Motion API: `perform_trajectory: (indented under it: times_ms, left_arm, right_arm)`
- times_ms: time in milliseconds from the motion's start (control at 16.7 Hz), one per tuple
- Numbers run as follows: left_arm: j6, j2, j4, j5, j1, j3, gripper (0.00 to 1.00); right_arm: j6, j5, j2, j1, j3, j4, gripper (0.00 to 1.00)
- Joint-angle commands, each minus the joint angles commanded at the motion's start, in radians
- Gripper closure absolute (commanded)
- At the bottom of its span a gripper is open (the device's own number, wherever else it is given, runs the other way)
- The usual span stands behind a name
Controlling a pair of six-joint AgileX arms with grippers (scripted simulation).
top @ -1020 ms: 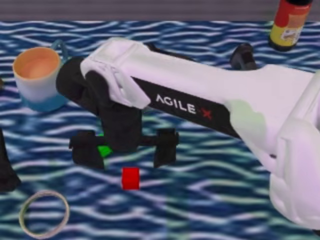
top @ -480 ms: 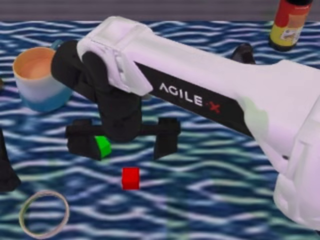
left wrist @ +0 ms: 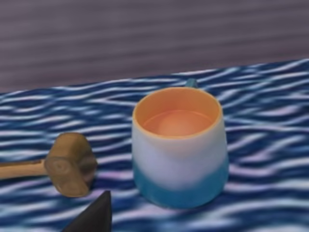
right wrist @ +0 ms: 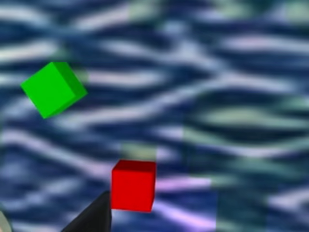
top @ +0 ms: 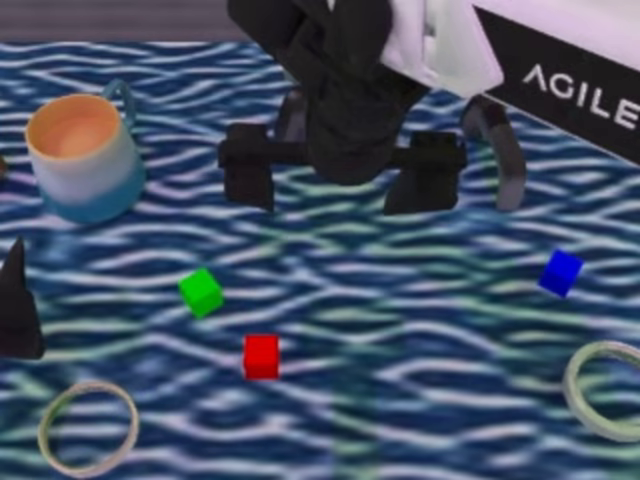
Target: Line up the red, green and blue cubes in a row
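Top view: the right gripper [top: 342,185] has lifted away from the cubes and now sits in the upper middle of the frame, its fingers spread wide with nothing between them. Half a second ago it hung low over the green cube [top: 201,292]; that cube now lies free on the table [top: 420,330], left of centre and turned askew. The red cube [top: 261,357] has not moved; it sits just below and right of the green one, near but apart. With the arm out of the way, the blue cube [top: 560,273] shows at the right, well apart from the other two.

At the left edge sits the left gripper [top: 18,305], only a dark tip visible, so I cannot tell how its fingers stand. The mug [top: 82,157] is at upper left.

White letters "AGILE" read on the arm at upper right, cut off by the frame edge.
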Motion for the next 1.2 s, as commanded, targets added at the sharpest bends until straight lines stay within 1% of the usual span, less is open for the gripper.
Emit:
perform_trajectory:
  times_ms: [180,300,480,600,720,840,1020,1200]
  left_arm:
    - [0.063,0.239,-0.124,0.002,-0.048,0.179,0.0]
    - [0.108,0.424,-0.216,0.002,-0.082,0.304,0.0]
    - [0.18,0.719,-0.364,0.001,-0.135,0.501,0.0]
    - [0.228,0.912,-0.464,-0.001,-0.17,0.632,0.0]
    - [0.272,1.081,-0.556,-0.002,-0.202,0.752,0.0]
    - [0.312,1.233,-0.64,-0.003,-0.232,0.867,0.0]
    - [0.366,1.437,-0.752,-0.004,-0.272,1.025,0.0]
    - [0.409,1.602,-0.835,-0.003,-0.304,1.155,0.0]
  right_arm:
    - [-0.115,0.035,-0.287,-0.105,-0.241,0.137,0.0]
    - [-0.2,0.052,-0.508,-0.185,-0.434,0.241,0.0]
    - [-0.335,0.064,-0.855,-0.313,-0.755,0.408,0.0]
    - [-0.425,0.061,-1.084,-0.4,-0.979,0.525,0.0]
    - [-0.509,0.049,-1.299,-0.481,-1.196,0.642,0.0]
    - [-0.584,0.029,-1.49,-0.555,-1.394,0.757,0.0]
    - [-0.674,-0.014,-1.727,-0.649,-1.647,0.923,0.0]
    - [-0.735,-0.062,-1.902,-0.72,-1.833,1.069,0.0]
